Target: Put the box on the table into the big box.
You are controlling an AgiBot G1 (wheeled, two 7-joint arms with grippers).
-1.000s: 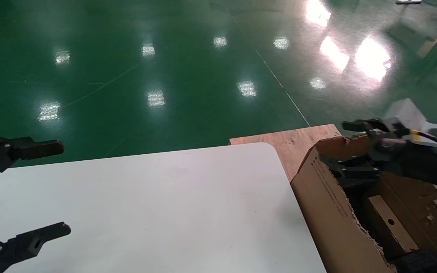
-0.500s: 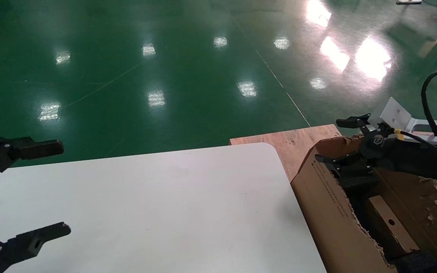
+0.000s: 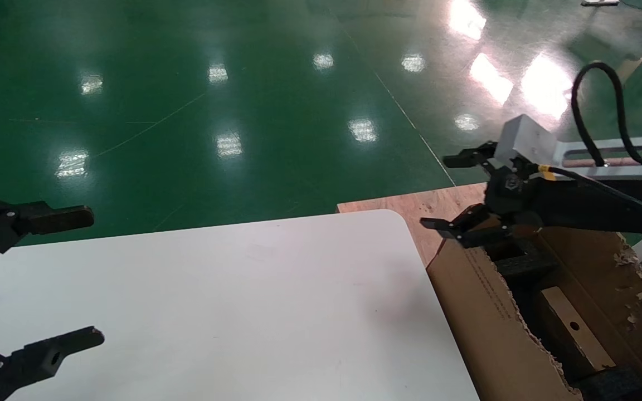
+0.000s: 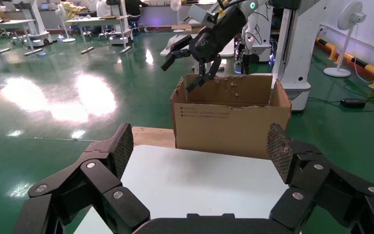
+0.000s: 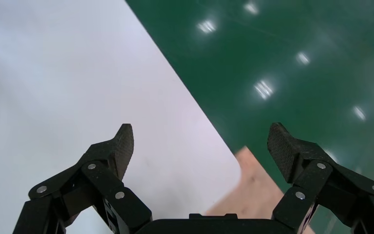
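The small wood-grain box with a round dark hole lies inside the big cardboard box, against black foam. My right gripper is open and empty, above the big box's far left corner and the wooden board. In the right wrist view my right gripper is spread wide over the white table. My left gripper is open and empty at the table's left edge. The left wrist view shows my left gripper, the big box and the right gripper above it; the small box is hidden there.
A flat wooden board lies under the big box beside the table's rounded far corner, and also shows in the right wrist view. Green glossy floor surrounds everything. The big box's near wall has a ragged torn edge.
My right gripper has risen out of the big box and moved left toward the table's corner, open and empty. The small box stays inside the big box. The left arm has not moved.
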